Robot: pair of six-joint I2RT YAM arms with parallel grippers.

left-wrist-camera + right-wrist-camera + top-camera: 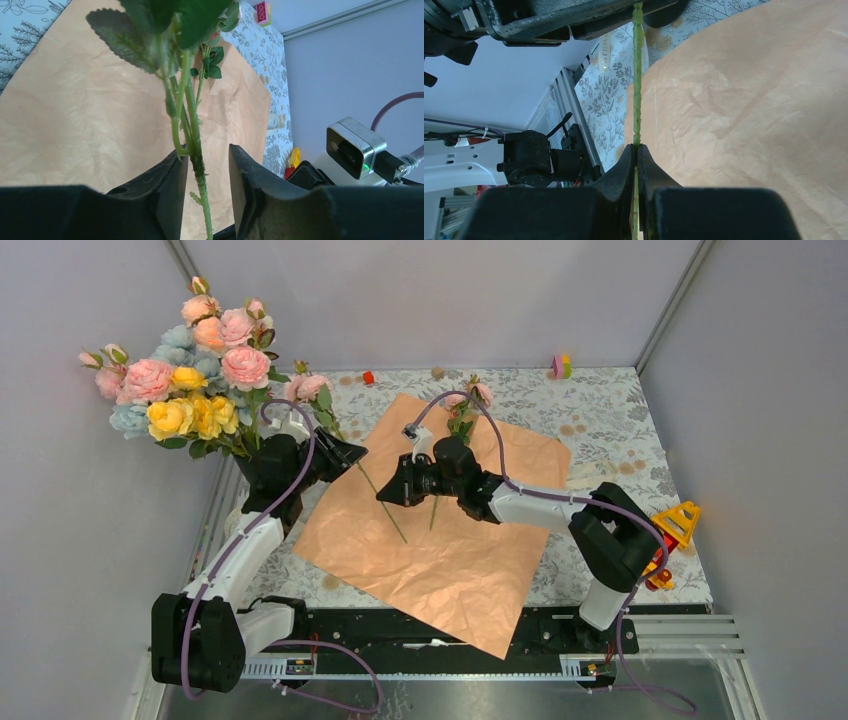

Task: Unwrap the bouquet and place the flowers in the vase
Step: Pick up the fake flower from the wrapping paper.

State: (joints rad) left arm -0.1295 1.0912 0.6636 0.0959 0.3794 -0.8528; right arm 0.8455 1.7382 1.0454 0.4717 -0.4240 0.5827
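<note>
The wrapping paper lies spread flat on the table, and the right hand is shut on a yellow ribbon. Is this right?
No. The right hand is shut on a green flower stem, not a yellow ribbon; the right wrist view shows this. The wrapping paper does lie spread flat on the table.

Flowers point(190, 380) bunched far left, paper point(440, 570) spread mid-table, left stem point(385, 508) and right stem point(434, 515) side by side over it

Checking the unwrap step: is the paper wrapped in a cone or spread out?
Spread out: the paper lies open and flat on the table, an unfolded sheet with no cone shape.
</note>
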